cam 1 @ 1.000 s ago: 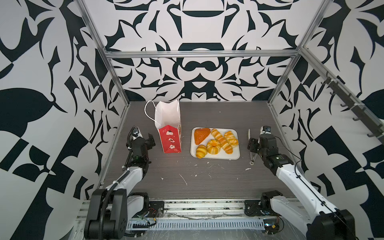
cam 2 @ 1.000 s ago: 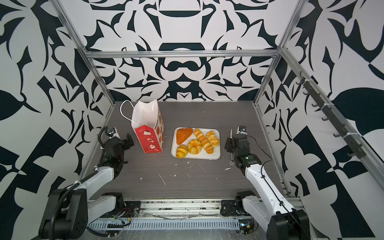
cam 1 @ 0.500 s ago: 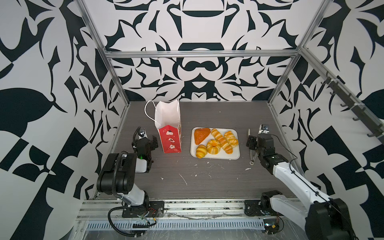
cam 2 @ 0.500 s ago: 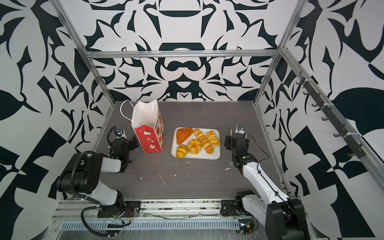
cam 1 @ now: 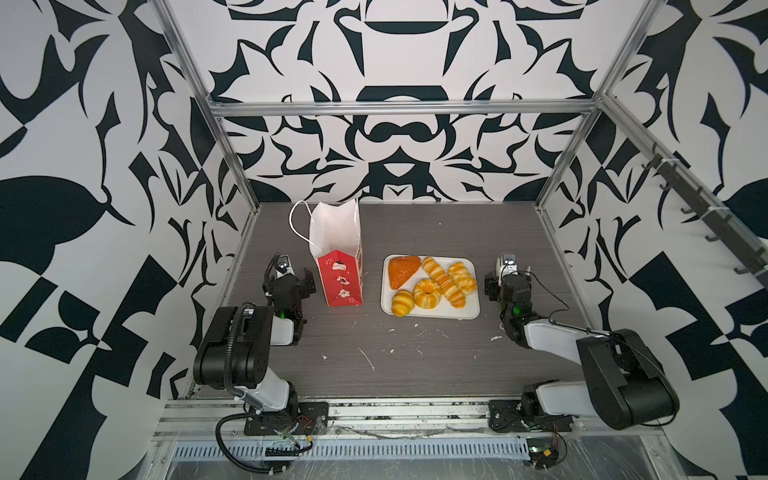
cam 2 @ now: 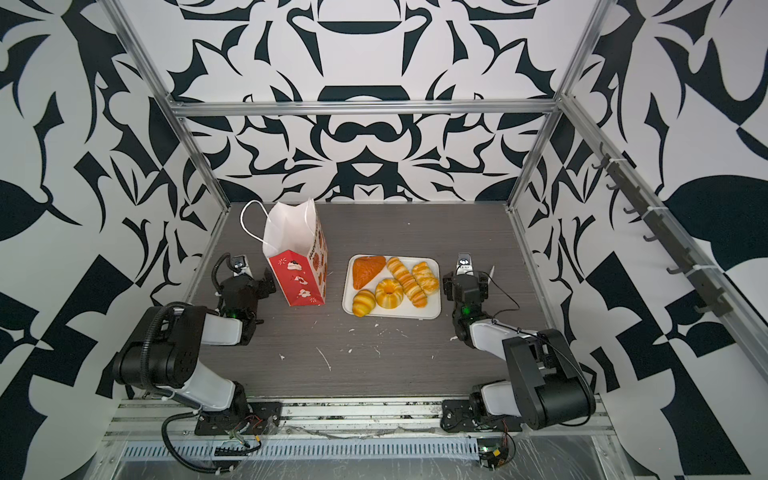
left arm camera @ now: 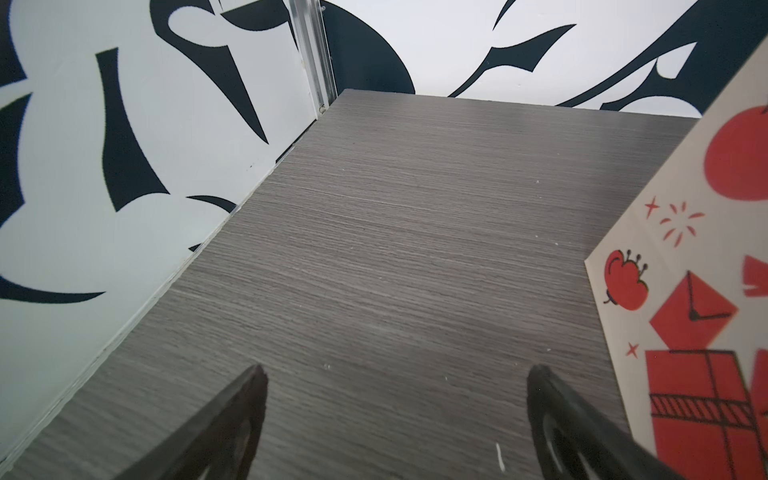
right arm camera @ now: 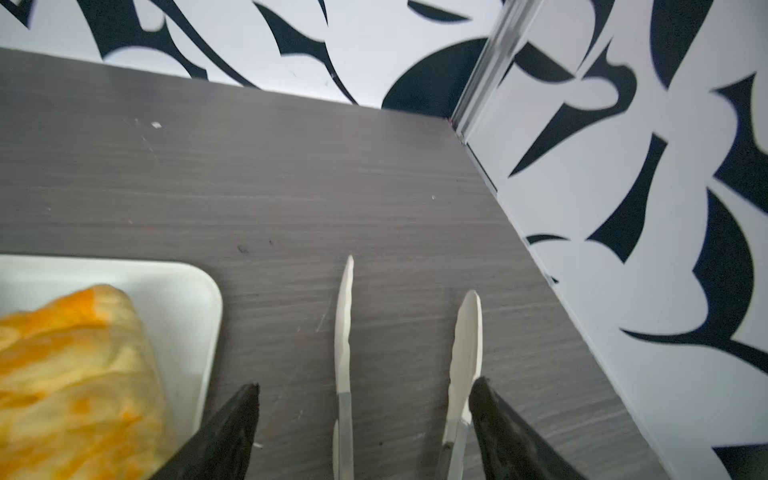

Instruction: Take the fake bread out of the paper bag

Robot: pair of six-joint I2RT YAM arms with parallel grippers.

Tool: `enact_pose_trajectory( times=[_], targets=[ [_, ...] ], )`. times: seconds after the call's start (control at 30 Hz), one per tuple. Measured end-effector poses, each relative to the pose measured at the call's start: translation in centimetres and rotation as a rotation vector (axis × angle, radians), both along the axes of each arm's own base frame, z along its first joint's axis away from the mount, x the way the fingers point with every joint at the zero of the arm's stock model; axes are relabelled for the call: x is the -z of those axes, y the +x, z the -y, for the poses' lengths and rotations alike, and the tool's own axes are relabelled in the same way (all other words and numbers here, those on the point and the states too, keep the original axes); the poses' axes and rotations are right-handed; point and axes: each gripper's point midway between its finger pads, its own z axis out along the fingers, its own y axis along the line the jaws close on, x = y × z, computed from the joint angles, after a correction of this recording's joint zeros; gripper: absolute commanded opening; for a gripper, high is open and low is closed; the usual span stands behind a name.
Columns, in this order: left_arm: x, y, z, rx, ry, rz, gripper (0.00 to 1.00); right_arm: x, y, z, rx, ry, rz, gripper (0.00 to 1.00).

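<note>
- The paper bag is standing upright on the left half of the table, and its open mouth is showing white lining in both top views.
- The fake bread, five pieces, is lying outside the bag on a white tray. The pieces are touching or nearly touching, and all are sitting inside the rim.
- A narrow strip of bare table is separating the bag's right edge from the tray's left edge.
- The left gripper is hovering just beside the bag's left face. Its jaws are spread wide with nothing but tabletop between them, and the left wall is running close along its other side.
- The right gripper is sitting between the tray's right edge and the right wall. Its jaws are standing apart astride white tongs.
- One finger is touching one tong arm, while the other finger is standing clear of the second arm. The tongs are resting on the table.
- A broad band of table, dotted with white flecks, is stretching across the front. Another band is running behind the tray to the back wall.
</note>
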Motion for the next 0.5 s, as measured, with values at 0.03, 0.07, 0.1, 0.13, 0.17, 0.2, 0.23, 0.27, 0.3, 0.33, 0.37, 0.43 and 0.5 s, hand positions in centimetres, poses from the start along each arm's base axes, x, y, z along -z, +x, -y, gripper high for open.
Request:
enact_pose_trajectory(
  times=[0.03,0.07,0.1,0.13,0.17,0.2,0.23,0.27,0.3,0.33,0.37,0.43,0.5],
  targets=[
    [0.0,0.0,0.0,0.0,0.0,0.0,0.99,-0.4,0.2,-0.2,-0.012,-0.002,0.015,0.8],
    [0.0,0.0,0.0,0.0,0.0,0.0,0.99,-0.6,0.2,-0.4,-0.019,-0.002,0.02,0.8],
    [0.0,0.0,0.0,0.0,0.0,0.0,0.99,-0.8,0.1,-0.4,-0.023,-0.002,0.022,0.8],
    [0.0,0.0,0.0,0.0,0.0,0.0,0.99,-1.0,0.1,-0.4,-0.023,0.0,0.029,0.81],
    [0.0,0.0,0.0,0.0,0.0,0.0,0.99,-1.1,0.2,-0.4,-0.022,0.003,0.041,0.82],
    [0.0,0.0,0.0,0.0,0.0,0.0,0.99,-1.2,0.2,-0.4,-0.022,0.005,0.053,0.82],
    [0.0,0.0,0.0,0.0,0.0,0.0,0.99,-0.9,0.1,-0.4,-0.019,0.006,0.063,0.83],
    [0.0,0.0,0.0,0.0,0.0,0.0,0.99,-0.2,0.0,-0.3,-0.018,0.005,0.059,0.83],
    [0.0,0.0,0.0,0.0,0.0,0.0,0.99,0.6,-0.1,-0.3,-0.018,0.002,0.046,0.83],
    [0.0,0.0,0.0,0.0,0.0,0.0,0.99,1.7,-0.3,-0.3,-0.019,-0.003,0.022,0.83],
    [0.0,0.0,0.0,0.0,0.0,0.0,0.99,2.7,-0.4,-0.3,-0.022,-0.007,-0.003,0.83],
    [0.0,0.0,0.0,0.0,0.0,0.0,0.99,3.9,-0.6,-0.3,-0.027,-0.011,-0.029,0.84],
    [0.0,0.0,0.0,0.0,0.0,0.0,0.99,4.5,-0.5,-0.4,-0.029,-0.009,-0.028,0.85]
  ],
)
